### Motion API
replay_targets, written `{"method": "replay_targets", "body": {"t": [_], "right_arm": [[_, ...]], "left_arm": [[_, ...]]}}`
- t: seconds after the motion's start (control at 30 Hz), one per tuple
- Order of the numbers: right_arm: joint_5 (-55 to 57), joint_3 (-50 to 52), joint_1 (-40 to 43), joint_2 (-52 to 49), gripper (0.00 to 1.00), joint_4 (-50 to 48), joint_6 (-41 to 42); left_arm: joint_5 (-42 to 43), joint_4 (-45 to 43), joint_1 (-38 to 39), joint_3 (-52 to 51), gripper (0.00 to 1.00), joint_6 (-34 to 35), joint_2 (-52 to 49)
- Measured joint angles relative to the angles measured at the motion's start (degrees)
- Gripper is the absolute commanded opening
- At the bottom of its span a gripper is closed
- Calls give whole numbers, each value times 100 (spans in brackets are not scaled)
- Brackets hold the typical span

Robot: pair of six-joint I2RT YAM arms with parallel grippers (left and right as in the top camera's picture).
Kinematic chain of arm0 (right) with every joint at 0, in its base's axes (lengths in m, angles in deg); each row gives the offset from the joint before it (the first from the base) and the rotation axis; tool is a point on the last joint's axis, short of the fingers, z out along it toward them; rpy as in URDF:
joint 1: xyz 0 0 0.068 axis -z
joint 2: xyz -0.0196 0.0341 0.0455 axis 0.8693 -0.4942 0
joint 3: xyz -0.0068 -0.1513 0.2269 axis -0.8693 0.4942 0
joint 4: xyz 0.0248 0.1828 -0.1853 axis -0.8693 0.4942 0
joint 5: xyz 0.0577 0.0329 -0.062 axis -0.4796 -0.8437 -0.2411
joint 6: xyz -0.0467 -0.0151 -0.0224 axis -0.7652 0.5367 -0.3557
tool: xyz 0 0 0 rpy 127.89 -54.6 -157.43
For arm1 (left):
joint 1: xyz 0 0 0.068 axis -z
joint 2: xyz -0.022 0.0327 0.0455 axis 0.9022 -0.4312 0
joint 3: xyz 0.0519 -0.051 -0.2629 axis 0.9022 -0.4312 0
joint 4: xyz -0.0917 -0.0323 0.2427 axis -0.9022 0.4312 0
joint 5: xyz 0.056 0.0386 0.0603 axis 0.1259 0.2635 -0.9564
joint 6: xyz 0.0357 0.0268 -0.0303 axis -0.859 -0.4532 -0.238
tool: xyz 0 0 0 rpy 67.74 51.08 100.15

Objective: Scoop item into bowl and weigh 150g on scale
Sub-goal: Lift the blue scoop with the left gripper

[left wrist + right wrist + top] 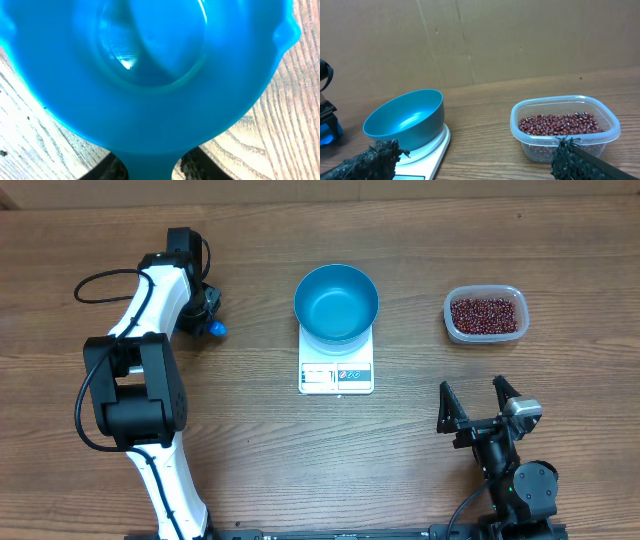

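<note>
At the near edge of the table (300,470), on the right side, the right gripper (471,390) hovers well above the wood with its jaws spread wide apart, holding no object and pointing toward the far side. A little farther in, near the middle of the table, lies the white scale (336,375), its display strip (336,376) turned toward the near edge. The bright blue bowl (336,300) stands upright on the scale's platform and overhangs it on both sides. Off to the right, well apart from the scale and about level with the bowl, stands a clear plastic tub (484,340) holding the small dark red beans (486,314) in a loose, shallow layer. On the left, about as far in as the bowl, the left gripper (207,318) reaches down to a small blue scoop (150,75) lying on the wood. From the left wrist the scoop's cup fills almost the whole view, and its handle runs down between the dark fingers (197,165). Whether they have clamped onto the handle or merely flank it, I cannot tell. Beyond the far edge of the table rises a plain brown cardboard wall (495,40).
</note>
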Motion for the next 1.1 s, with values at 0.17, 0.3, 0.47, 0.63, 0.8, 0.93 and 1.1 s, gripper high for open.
{"method": "replay_targets", "body": {"t": [0.17, 0.3, 0.47, 0.63, 0.8, 0.93, 1.1], "right_arm": [[-2, 0, 0, 0, 100, 0, 0], [-4, 0, 0, 0, 100, 0, 2], [-4, 0, 0, 0, 100, -4, 2], [-2, 0, 0, 0, 100, 0, 4], [-2, 0, 0, 0, 100, 0, 2], [-2, 0, 0, 0, 100, 0, 0], [-4, 0, 0, 0, 100, 2, 2]], "left_arm": [[-74, -76, -2, -4, 34, -28, 0], [-118, -162, -13, -7, 31, -151, 0], [-149, -186, -13, -7, 28, -245, 0], [-153, -186, -15, -7, 23, -282, 0], [-153, -188, -15, -7, 19, -289, 0], [-153, -188, -15, -7, 14, -299, 0], [-151, -144, -15, 2, 9, -304, 0]]}}
